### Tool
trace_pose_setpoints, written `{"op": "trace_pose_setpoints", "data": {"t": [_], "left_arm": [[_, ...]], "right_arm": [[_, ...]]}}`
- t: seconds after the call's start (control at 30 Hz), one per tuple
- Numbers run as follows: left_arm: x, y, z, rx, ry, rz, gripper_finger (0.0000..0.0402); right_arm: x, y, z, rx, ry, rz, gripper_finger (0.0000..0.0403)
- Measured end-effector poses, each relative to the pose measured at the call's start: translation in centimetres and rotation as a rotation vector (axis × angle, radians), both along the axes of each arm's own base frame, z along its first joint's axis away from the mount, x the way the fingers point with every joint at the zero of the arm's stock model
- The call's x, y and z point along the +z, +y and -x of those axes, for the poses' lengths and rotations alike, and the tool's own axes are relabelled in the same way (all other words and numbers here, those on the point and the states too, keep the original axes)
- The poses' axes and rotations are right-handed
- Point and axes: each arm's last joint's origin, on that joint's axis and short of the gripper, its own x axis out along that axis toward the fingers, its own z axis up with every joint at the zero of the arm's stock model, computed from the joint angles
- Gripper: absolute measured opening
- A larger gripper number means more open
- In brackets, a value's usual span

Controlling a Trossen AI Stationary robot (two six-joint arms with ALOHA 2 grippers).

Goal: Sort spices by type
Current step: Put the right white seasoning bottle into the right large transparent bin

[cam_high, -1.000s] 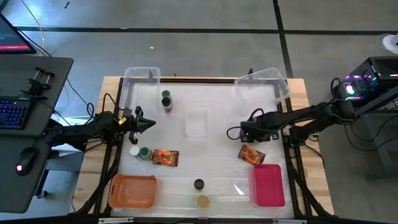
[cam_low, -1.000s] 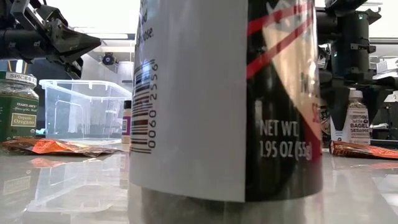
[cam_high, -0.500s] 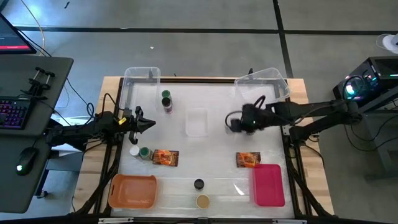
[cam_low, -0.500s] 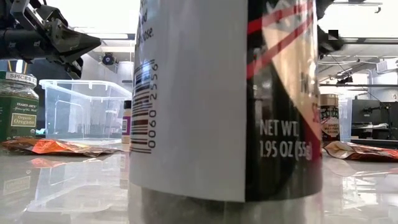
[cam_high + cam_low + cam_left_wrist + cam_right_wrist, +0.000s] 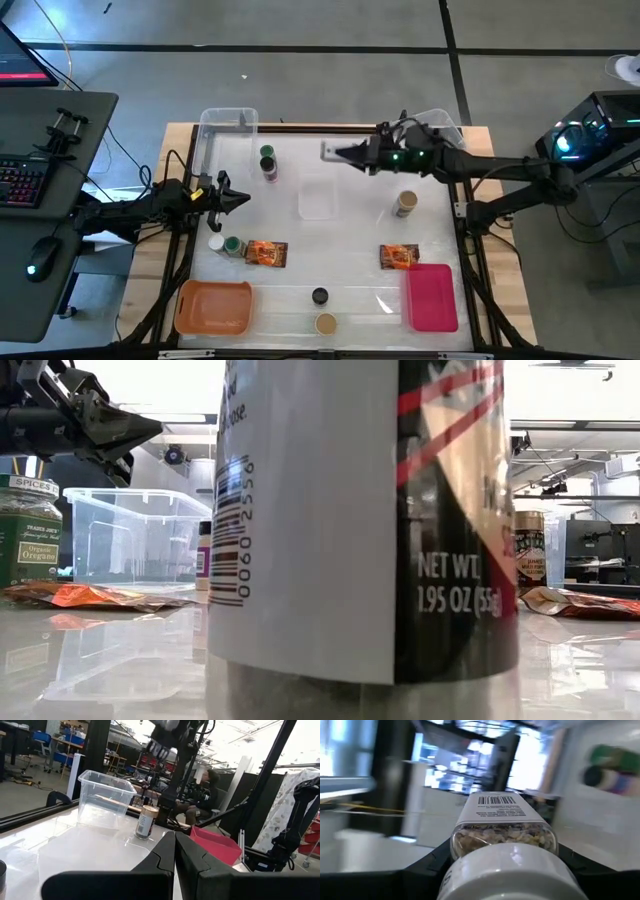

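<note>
The right gripper point(image 5: 345, 154) is raised over the far middle of the table point(image 5: 350, 225), clamped on a white-lidded spice jar point(image 5: 504, 850) lying sideways between its fingers, near the green-lidded jar point(image 5: 267, 155). A tan-lidded jar point(image 5: 405, 203) stands upright on the right half of the table, with a foil packet point(image 5: 399, 257) just beside the pink tray point(image 5: 431, 297). The left gripper point(image 5: 238, 198) waits at the left edge with its fingers together.

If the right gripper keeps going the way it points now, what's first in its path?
Probably the green-lidded jar. The right gripper, shut on a white-lidded jar, points across the far side of the table toward it; it may be high enough to pass over.
</note>
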Motion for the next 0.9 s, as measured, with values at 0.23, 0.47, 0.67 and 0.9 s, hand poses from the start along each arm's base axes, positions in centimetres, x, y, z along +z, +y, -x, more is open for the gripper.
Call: {"op": "trace_pose_setpoints", "data": {"t": [0.23,0.47,0.67,0.9], "left_arm": [[0.0,0.0,0.0,0.0,0.001,0.0,0.0],[0.0,0.0,0.0,-0.001,0.0,0.0,0.0],[0.0,0.0,0.0,-0.001,0.001,0.0,0.0],[0.0,0.0,0.0,-0.001,0.001,0.0,0.0]], "right_arm": [[1.2,0.0,0.1,0.086,-0.114,0.158,0.0193],[4.7,0.9,1.1,0.197,-0.474,0.372,0.0193],[4.8,2.3,1.1,0.345,-0.52,0.488,0.0193],[5.3,1.2,1.2,0.133,-0.505,0.4,0.0193]]}}
